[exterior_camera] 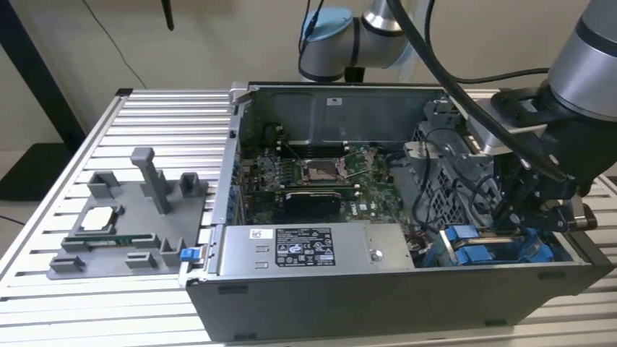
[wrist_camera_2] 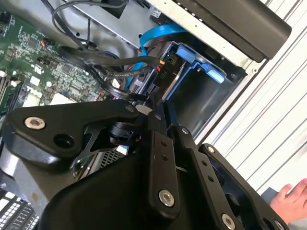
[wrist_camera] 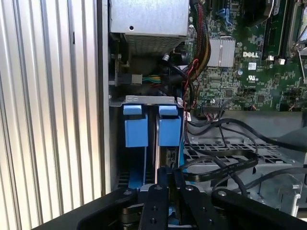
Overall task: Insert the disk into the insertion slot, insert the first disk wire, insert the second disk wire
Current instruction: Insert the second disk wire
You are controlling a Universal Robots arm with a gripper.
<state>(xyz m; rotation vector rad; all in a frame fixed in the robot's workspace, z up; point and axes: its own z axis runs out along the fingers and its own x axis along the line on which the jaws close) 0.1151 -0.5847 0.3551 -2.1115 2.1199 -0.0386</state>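
Note:
Two bright blue carriers stand side by side in the insertion slot [wrist_camera: 144,99], the grey metal bay at the case's front corner. The disk [wrist_camera: 170,125] is the one nearer the motherboard, seated in the bay; it also shows in the second wrist view [wrist_camera_2: 184,52]. A black connector with coloured wires [wrist_camera_2: 165,67] sits at its end, and a flat blue cable [wrist_camera_2: 158,32] arcs over it. My gripper [wrist_camera: 169,168] [wrist_camera_2: 158,103] hangs right above the disk with its fingers drawn together on a black disk wire [wrist_camera: 216,165] that loops to the tips. In the exterior view the gripper [exterior_camera: 528,225] reaches down into that corner.
The motherboard [wrist_camera: 249,72] and loose black cables [wrist_camera_2: 91,57] lie beside the bay. A perforated grey cage [exterior_camera: 453,191] stands next to my wrist. The power supply [exterior_camera: 308,249] lines the front wall. A person's hand [wrist_camera_2: 290,199] rests on the ribbed table outside the case.

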